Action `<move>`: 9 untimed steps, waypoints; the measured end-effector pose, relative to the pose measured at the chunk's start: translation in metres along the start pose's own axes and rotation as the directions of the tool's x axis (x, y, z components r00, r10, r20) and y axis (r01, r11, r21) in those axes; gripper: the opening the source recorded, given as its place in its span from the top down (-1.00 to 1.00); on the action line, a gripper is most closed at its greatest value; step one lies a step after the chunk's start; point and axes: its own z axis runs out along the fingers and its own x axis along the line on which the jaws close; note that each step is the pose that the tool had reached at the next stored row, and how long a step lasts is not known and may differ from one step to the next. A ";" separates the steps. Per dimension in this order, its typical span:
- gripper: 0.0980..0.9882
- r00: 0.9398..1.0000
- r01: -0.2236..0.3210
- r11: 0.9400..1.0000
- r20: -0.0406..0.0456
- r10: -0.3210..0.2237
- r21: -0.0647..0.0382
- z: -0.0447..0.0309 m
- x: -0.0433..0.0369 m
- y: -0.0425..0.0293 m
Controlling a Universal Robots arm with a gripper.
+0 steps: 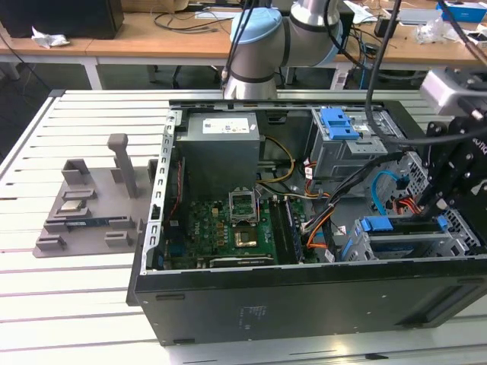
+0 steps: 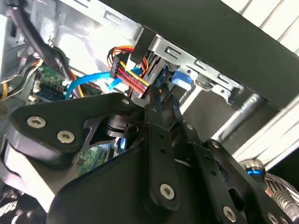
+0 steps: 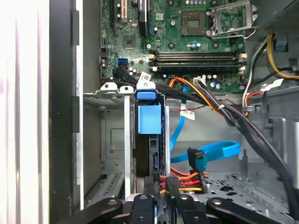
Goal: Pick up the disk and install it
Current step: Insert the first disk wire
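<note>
Black linkage bars of our gripper (image 2: 159, 109) sit closest to the lens in both wrist views, converging toward the drive bay of the open computer case (image 1: 304, 304). We see the disk (image 3: 148, 140) standing on edge in the metal drive cage (image 3: 114, 140), its blue bracket tab facing us in the first wrist view, the dark drive body just below that tab. Our gripper (image 3: 161, 198) sits right at the disk's rear end, where the red, orange and yellow power connector (image 3: 184, 182) lies. The fingertips look drawn close together around the bracket's edge, yet we cannot tell whether they actually clamp it. In the exterior view the gripper (image 1: 449, 205) hangs over the bay at that view's right, above the blue bracket of the disk (image 1: 403, 226). A blue data cable (image 3: 205, 151) curls just beside the bay, and the motherboard (image 3: 187, 42) lies beyond.
</note>
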 end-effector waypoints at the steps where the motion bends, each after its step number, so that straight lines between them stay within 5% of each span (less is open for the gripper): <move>1: 0.70 1.000 0.000 1.000 0.000 0.000 0.000 -0.0045 -0.0005 0.0002; 3: 0.98 1.000 0.000 1.000 0.000 0.000 0.000 -0.0164 -0.0012 0.0007; 5: 0.98 1.000 0.000 1.000 0.000 0.000 0.000 -0.0289 -0.0013 0.0013; 9: 0.98 1.000 0.000 1.000 0.000 0.000 0.000 -0.0327 -0.0012 0.0015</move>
